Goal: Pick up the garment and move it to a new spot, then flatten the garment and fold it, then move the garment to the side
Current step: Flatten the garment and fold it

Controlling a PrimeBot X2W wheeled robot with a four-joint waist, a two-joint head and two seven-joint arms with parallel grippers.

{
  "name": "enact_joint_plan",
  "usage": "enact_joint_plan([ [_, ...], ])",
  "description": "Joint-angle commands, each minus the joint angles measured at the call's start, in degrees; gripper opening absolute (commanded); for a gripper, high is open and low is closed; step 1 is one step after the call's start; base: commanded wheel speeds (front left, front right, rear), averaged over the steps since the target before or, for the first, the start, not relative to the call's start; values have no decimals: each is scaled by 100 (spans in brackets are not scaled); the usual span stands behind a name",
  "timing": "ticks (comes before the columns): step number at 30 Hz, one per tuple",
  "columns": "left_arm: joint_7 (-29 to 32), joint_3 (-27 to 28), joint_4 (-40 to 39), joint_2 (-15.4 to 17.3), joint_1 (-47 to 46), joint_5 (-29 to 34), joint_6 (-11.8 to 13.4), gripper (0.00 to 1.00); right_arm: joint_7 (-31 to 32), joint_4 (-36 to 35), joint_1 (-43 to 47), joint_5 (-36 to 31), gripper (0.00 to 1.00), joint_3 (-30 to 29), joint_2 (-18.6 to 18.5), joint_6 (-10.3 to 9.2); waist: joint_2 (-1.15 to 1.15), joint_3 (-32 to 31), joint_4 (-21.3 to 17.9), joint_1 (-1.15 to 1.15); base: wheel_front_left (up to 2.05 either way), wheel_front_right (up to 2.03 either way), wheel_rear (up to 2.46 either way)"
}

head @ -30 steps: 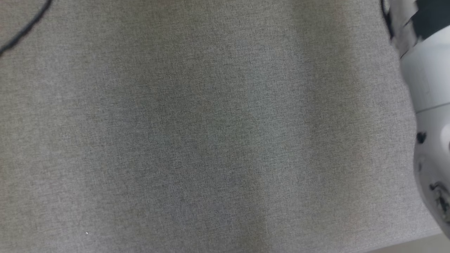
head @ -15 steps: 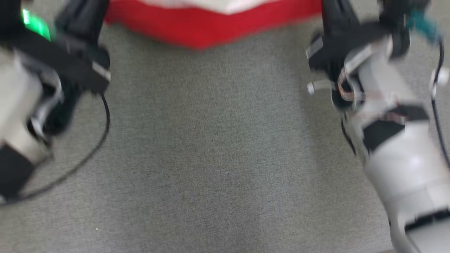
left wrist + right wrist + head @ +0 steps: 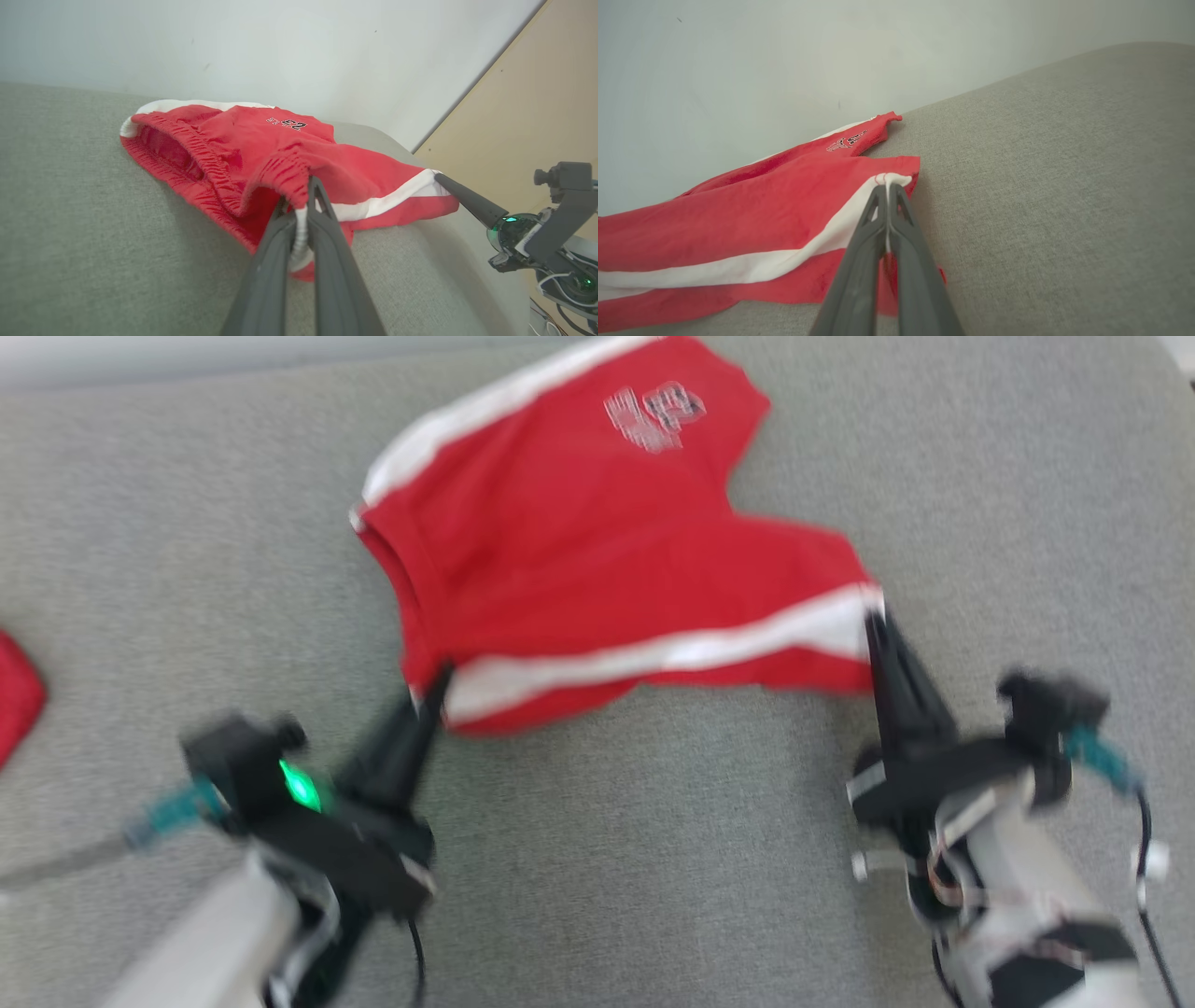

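In the head view, red shorts (image 3: 597,551) with a white stripe (image 3: 653,658) lie spread on the grey surface (image 3: 653,877), leg ends pointing to the right. The left pincer (image 3: 437,683) is closed on the near corner of the shorts at the waist end of the stripe. The right pincer (image 3: 876,621) is closed on the other end of that stripe, at the leg hem. A green light (image 3: 301,789) glows on the left wrist, nearer the robot than the shorts. A scrap of red cloth (image 3: 14,695) lies well to the left of the shorts (cut off by the edge, so what it is cannot be told).

In the left wrist view, the left pincer (image 3: 301,200) has its fingers pressed narrowly together on the gathered waistband (image 3: 205,158), with a fold of white stripe caught between them. The shorts (image 3: 373,182) rest on the surface, and a pale wall (image 3: 233,46) stands behind them. A printed number (image 3: 287,122) shows on the far leg. The right pincer (image 3: 441,178) touches the hem corner at the right side of the shorts.

In the right wrist view, the right pincer (image 3: 888,189) is clamped on the white corner of the hem. The shorts (image 3: 738,219) trail off to the left of it, lying on the surface (image 3: 1041,163).
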Motion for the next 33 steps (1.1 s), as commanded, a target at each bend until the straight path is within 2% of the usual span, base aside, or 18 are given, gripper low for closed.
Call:
enact_joint_plan([
  [1, -20, 7, -25, -85, 280, 117, 7, 0, -7, -119, 298, 27, 0, -54, -30, -13, 1, -215, 150, 2, 0, 0, 0],
  [8, -20, 36, 204, -404, 1070, 405, 7, 0, 90, -520, 1298, -66, 0, -309, 48, -13, 1, -436, 206, 2, 0, 0, 0],
  [9, -20, 77, 243, -450, 1111, 489, 7, 26, 94, -548, 1365, -113, 22, -358, 51, -13, 1, -472, 216, 2, 0, 0, 0],
  [10, -20, 111, 264, -481, 1137, 590, 7, 100, 95, -581, 1414, -169, 92, -396, 66, -13, 1, -498, 223, 2, 0, 0, 0],
  [11, -20, 146, 286, -531, 1180, 632, 7, 100, 93, -602, 1469, -228, 100, -428, 83, -13, 1, -549, 233, 2, 0, 0, 0],
  [21, -20, 1058, 98, -780, 1704, 1166, 7, 100, 68, -1041, 1948, -584, 100, -856, 119, -13, 1, -1044, 326, 2, 0, 0, 0],
  [30, -21, 2492, -429, -961, 2522, 2166, 7, 100, 24, -1756, 2676, -1096, 100, -1484, 237, -13, 1, -1419, 491, 2, 0, 0, 0],
  [33, -21, 3064, -582, -1136, 2778, 2540, 7, 100, 16, -2029, 2927, -1224, 100, -1671, 333, -13, 1, -1500, 542, 2, 0, 0, 0],
])
